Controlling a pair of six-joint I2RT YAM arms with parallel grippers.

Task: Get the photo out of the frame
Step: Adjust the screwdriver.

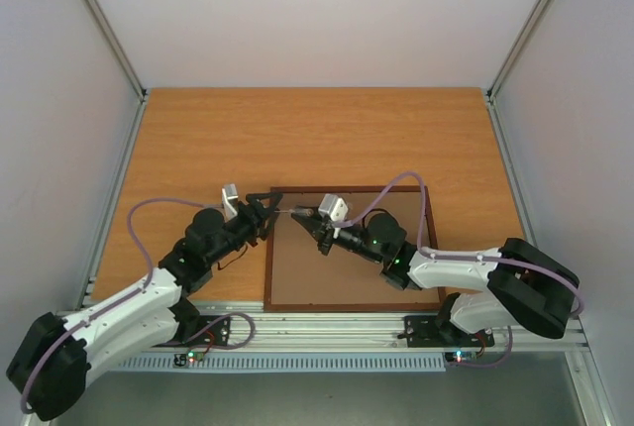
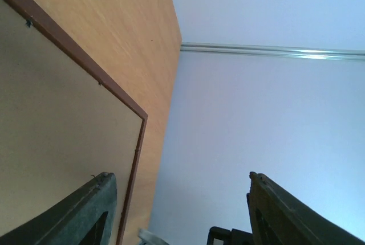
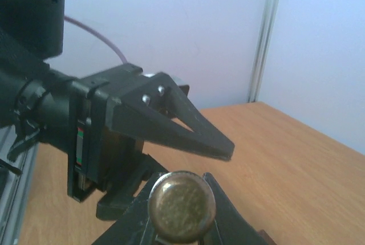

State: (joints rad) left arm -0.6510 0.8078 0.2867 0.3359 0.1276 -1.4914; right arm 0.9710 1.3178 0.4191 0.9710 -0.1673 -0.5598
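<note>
Top external view: the frame is shown face down by the counter's near edge, its photo unseen and judged not yet removed. The left tool is held open at the frame's far-left corner; the right tool grips a screwdriver.

matt brown frame back, wood-grain table

Evenly, softly lit from above; only faint shadows are cast around the frame. Beyond the frame, glare is caught on a metal rail. The butt of a screwdriver handle nearest the right wrist lens is rendered blurred.
</note>
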